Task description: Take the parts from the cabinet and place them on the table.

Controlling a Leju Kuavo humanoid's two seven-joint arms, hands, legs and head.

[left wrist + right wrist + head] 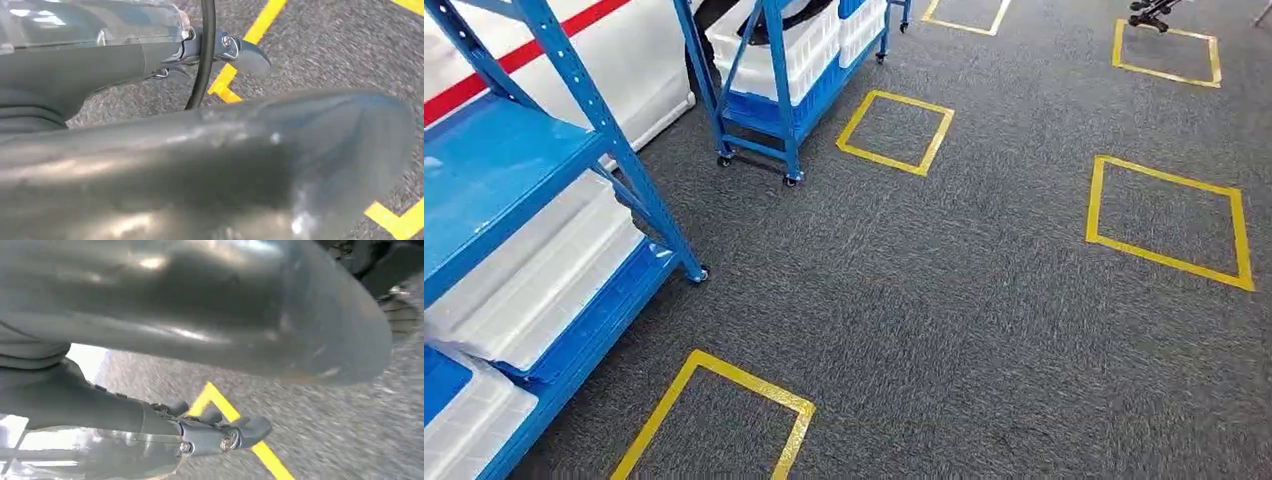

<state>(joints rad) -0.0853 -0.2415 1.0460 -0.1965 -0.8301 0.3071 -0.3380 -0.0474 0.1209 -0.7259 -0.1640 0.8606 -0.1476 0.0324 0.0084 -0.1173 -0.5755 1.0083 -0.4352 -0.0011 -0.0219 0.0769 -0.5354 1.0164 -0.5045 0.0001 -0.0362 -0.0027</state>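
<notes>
The blue cabinet rack [584,110] stands at the left of the head view, with white plastic bins [534,280] on its lower shelves. What the bins hold is hidden. My left hand [150,130] hangs over the grey carpet, its thick grey thumb across the picture and its dark fingers [245,55] stretched out with nothing between them. My right hand [150,340] hangs the same way, its fingers [240,432] extended over a yellow tape line and holding nothing.
A second blue rack on wheels [764,120] with white bins [794,45] stands further back. Yellow tape squares [894,130] [1169,220] [714,420] mark the grey carpet. A dark tripod foot [1149,15] shows at the far right. A black cable [206,55] crosses in front of the left hand.
</notes>
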